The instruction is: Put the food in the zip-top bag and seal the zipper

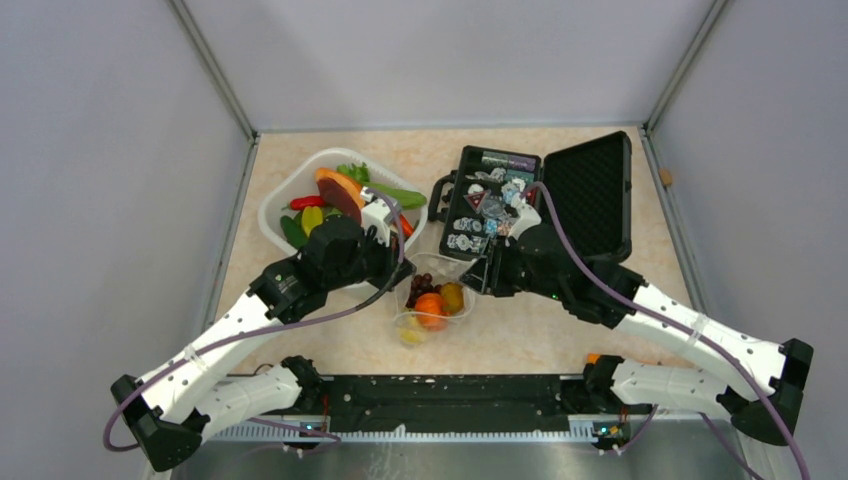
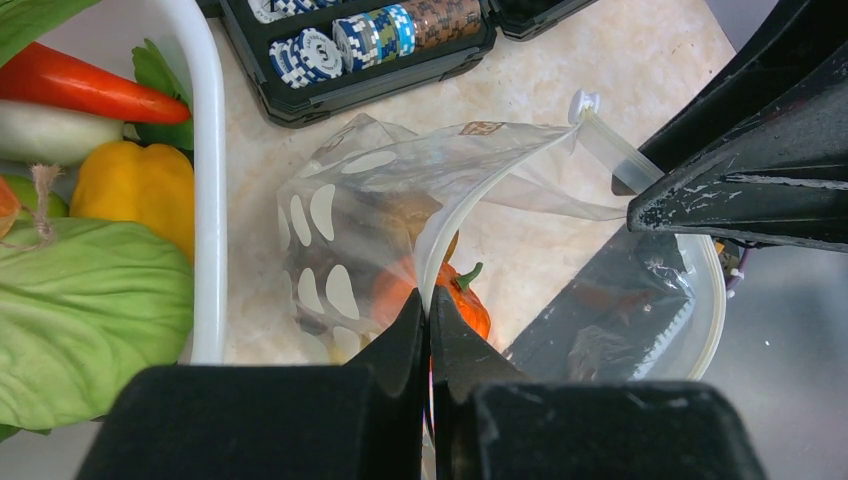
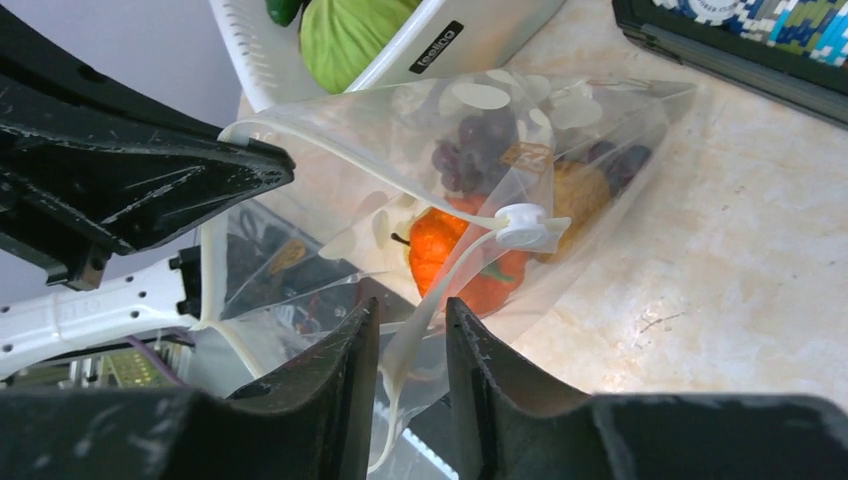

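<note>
Your zip-top bag sits on the surface between the two arms, just in front of the white basket and the open black case. It is clear, floppy plastic printed with pale oval dots, and its mouth gapes wide, pulled into a loose triangle.

Through the plastic you can see:
- an orange pumpkin with a green stem
- dark grapes behind the pumpkin
- a yellow piece to one side

The zipper is a thin whitish strip running around the mouth. A small white slider tab rides on it near one corner.

Your left tool has its fingers pressed tight together, pinching the zipper at the left side of the mouth and holding that edge up.

Your right tool has its fingers set a little apart. The zipper strip runs down through the narrow gap between them, close to one finger but not clamped.

The basket beside the bag holds a large green leaf, a yellow pepper and a long red piece.
</note>
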Tool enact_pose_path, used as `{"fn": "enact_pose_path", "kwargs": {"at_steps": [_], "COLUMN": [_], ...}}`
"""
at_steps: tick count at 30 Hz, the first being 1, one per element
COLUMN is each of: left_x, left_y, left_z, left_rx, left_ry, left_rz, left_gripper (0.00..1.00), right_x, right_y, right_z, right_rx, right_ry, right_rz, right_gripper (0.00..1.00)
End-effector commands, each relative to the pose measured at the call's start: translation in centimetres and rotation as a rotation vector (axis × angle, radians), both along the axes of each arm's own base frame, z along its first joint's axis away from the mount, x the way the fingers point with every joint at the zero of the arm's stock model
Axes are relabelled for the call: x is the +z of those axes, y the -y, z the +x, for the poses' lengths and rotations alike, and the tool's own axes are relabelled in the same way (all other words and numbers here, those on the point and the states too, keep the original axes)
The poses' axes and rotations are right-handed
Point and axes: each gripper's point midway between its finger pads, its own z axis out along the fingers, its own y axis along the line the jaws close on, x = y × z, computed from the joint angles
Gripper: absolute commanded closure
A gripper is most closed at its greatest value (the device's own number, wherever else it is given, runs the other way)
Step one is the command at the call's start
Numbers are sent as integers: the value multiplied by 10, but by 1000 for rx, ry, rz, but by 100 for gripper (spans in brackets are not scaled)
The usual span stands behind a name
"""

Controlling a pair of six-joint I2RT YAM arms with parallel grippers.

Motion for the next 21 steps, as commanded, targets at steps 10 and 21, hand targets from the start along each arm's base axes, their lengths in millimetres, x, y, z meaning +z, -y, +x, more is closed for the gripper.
{"fn": "enact_pose_path", "kwargs": {"at_steps": [10, 21], "left_x": [19, 19], "left_y": [3, 4], "left_z": [3, 3], "left_rx": [-12, -10], "left_ry": [56, 55], "left_rz": [-31, -31], "left_gripper": [100, 100], "right_x": [7, 19], "right_y": [-15, -1], "right_z": [-4, -2], "right_rx": [59, 10], "right_ry": [12, 44], "right_rz": [39, 70], "right_gripper": [58, 74]}}
